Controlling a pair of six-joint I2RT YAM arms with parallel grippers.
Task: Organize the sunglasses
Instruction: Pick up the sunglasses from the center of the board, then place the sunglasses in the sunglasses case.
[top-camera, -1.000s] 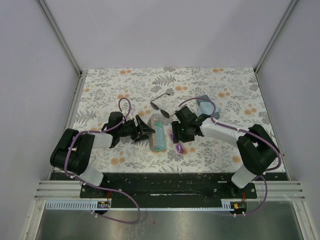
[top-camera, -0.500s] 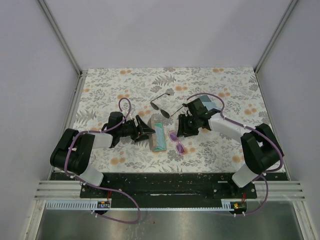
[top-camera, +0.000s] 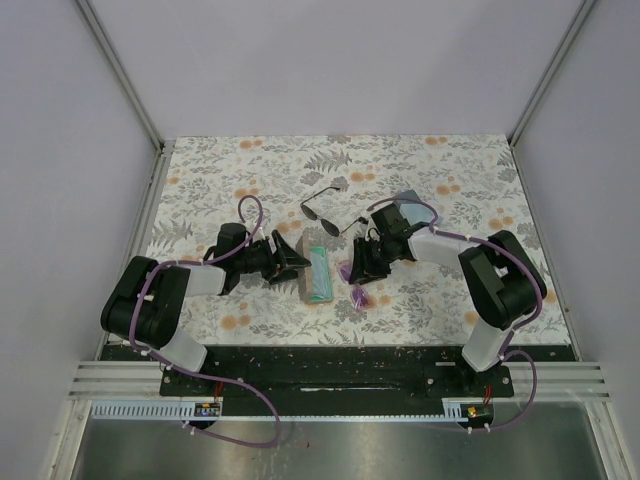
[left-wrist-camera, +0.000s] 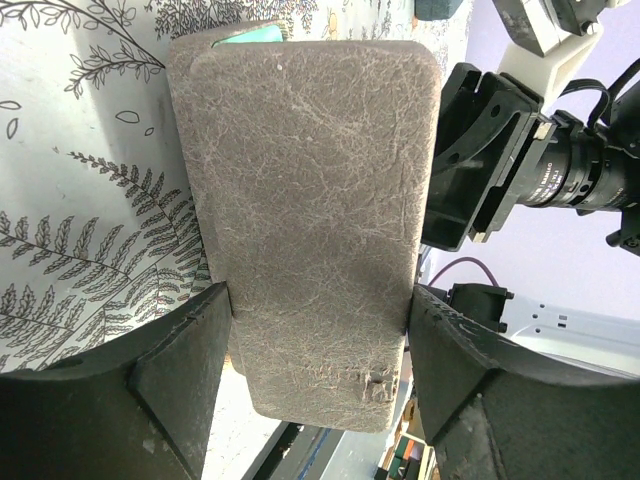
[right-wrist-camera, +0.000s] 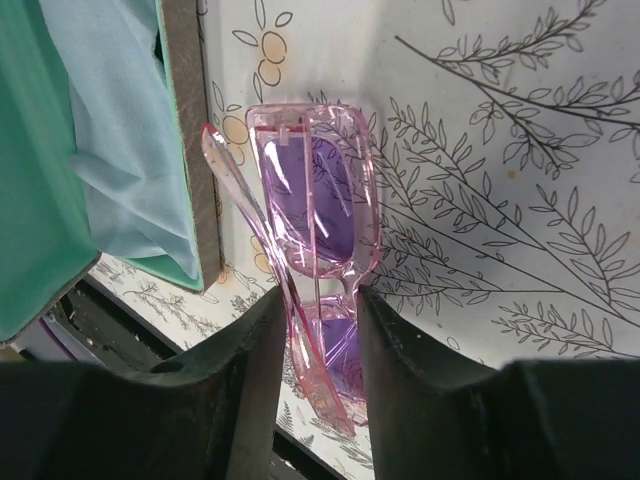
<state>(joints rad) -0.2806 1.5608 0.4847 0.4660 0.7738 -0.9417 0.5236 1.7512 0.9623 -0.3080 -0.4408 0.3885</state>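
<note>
The purple-lensed sunglasses (right-wrist-camera: 315, 215) are folded, with a clear pink frame, and my right gripper (right-wrist-camera: 312, 335) is closing on them at the bridge. From above they (top-camera: 352, 283) lie on the table just right of the open case (top-camera: 318, 273). The case has a beige shell and a teal lining with a light-blue cloth (right-wrist-camera: 115, 150) inside. My left gripper (left-wrist-camera: 318, 335) is shut on the beige case lid (left-wrist-camera: 310, 200); in the top view this gripper (top-camera: 296, 262) sits at the case's left side. The black wire-framed sunglasses (top-camera: 322, 205) lie on the table behind the case, untouched.
A second case with a light-blue cloth (top-camera: 408, 208) lies behind my right arm. The floral tablecloth (top-camera: 250, 170) covers the table, with white walls and metal rails on three sides. The black base rail runs along the near edge.
My right gripper has lowered to the purple sunglasses on the table and turned, now closing on them just right of the open case. The left arm has not moved.
</note>
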